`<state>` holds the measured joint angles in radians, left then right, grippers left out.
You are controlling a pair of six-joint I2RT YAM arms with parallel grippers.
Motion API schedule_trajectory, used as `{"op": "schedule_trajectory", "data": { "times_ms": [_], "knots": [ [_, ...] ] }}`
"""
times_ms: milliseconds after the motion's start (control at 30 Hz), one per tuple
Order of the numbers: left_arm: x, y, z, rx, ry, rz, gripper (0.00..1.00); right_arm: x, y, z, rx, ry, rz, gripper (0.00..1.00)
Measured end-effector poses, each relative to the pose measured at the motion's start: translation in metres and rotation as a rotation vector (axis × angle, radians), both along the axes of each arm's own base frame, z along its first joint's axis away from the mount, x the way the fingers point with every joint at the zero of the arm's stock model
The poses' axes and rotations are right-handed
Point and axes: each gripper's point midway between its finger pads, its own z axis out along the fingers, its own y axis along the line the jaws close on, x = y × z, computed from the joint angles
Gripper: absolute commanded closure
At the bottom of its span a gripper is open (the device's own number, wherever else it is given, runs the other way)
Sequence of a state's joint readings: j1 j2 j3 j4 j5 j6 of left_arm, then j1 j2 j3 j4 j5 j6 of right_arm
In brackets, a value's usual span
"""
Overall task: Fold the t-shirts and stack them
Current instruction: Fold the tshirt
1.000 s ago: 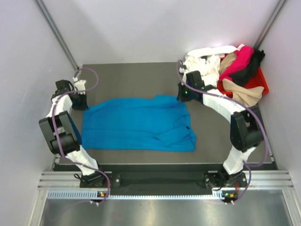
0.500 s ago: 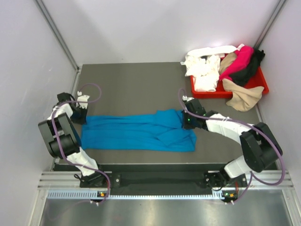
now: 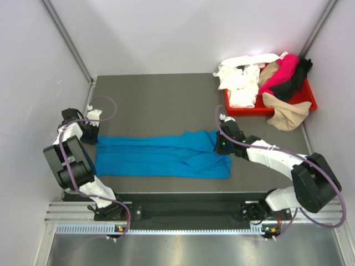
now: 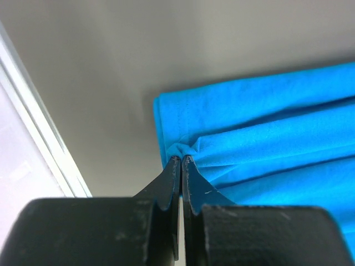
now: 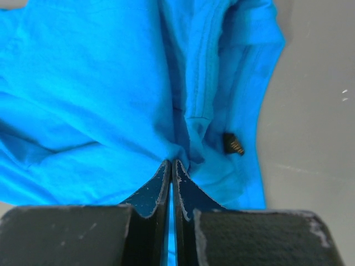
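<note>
Tray (image 3: 250,111) heaped with t-shirts (image 3: 283,72), blue t-shirt (image 3: 161,155) outside

blue t-shirt (image 3: 155,156) now a narrower band, right arm (image 3: 266,155) pulled nearer

red tray (image 3: 308,98) at the far right corner of the grey table (image 3: 155,94), seemingly against the pale wall (image 3: 335,77)

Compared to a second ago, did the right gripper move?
Yes. The right gripper, shut on the blue t-shirt, has pulled away from the red tray toward the near edge of the table, folding the cloth over.
</note>
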<state>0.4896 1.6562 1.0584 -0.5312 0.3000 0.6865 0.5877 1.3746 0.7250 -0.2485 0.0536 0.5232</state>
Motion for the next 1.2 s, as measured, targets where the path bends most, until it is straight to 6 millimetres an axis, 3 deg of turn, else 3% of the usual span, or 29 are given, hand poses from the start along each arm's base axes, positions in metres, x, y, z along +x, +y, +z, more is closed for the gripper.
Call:
{"op": "schedule_trajectory", "data": {
  "times_ms": [100, 167, 233, 267, 333, 433, 567, 700, 767, 833, 1000, 1100, 1133, 1200],
  "knots": [
    [-0.002, 0.004, 0.000, 0.006, -0.001, -0.003, 1.00, -0.007, 0.003, 0.000, 0.020, 0.000, -0.006, 0.99],
    [-0.002, 0.004, -0.001, 0.012, -0.001, -0.021, 1.00, -0.012, 0.003, -0.006, 0.028, 0.016, -0.016, 0.93],
    [-0.005, 0.003, -0.003, 0.013, 0.006, -0.041, 0.84, -0.017, 0.000, -0.014, 0.022, 0.040, -0.029, 0.85],
    [-0.007, 0.002, -0.004, 0.015, 0.013, -0.053, 0.76, -0.018, -0.002, -0.017, 0.018, 0.049, -0.035, 0.74],
    [-0.010, 0.001, -0.005, 0.014, 0.021, -0.079, 0.64, -0.021, -0.007, -0.023, 0.011, 0.066, -0.057, 0.67],
    [-0.021, -0.005, -0.001, -0.041, 0.042, -0.129, 0.50, -0.024, -0.014, -0.024, -0.003, 0.079, -0.071, 0.48],
    [-0.027, -0.003, 0.033, -0.118, 0.023, -0.200, 0.42, -0.023, -0.020, -0.007, -0.012, 0.047, -0.072, 0.36],
    [-0.008, 0.006, 0.068, -0.123, -0.076, -0.210, 0.34, 0.007, -0.029, 0.022, 0.012, -0.028, -0.113, 0.32],
    [0.004, 0.009, 0.068, -0.102, -0.087, -0.155, 0.34, 0.030, -0.033, 0.032, 0.011, -0.057, -0.131, 0.32],
    [0.020, 0.011, 0.053, -0.058, -0.078, -0.084, 0.30, 0.055, -0.033, 0.033, 0.008, -0.076, -0.138, 0.35],
    [0.043, -0.007, 0.009, -0.034, -0.002, -0.054, 0.30, 0.086, -0.029, 0.006, -0.009, -0.027, -0.110, 0.45],
    [0.043, -0.005, -0.013, -0.026, 0.038, -0.032, 0.31, 0.090, -0.023, -0.017, -0.013, 0.026, -0.080, 0.64],
    [0.039, -0.006, -0.019, -0.022, 0.047, -0.031, 0.35, 0.089, -0.022, -0.024, -0.018, 0.042, -0.073, 0.76],
    [0.032, -0.009, -0.026, -0.020, 0.052, -0.032, 0.51, 0.094, -0.020, -0.025, -0.017, 0.042, -0.064, 0.87]
  ]
}}
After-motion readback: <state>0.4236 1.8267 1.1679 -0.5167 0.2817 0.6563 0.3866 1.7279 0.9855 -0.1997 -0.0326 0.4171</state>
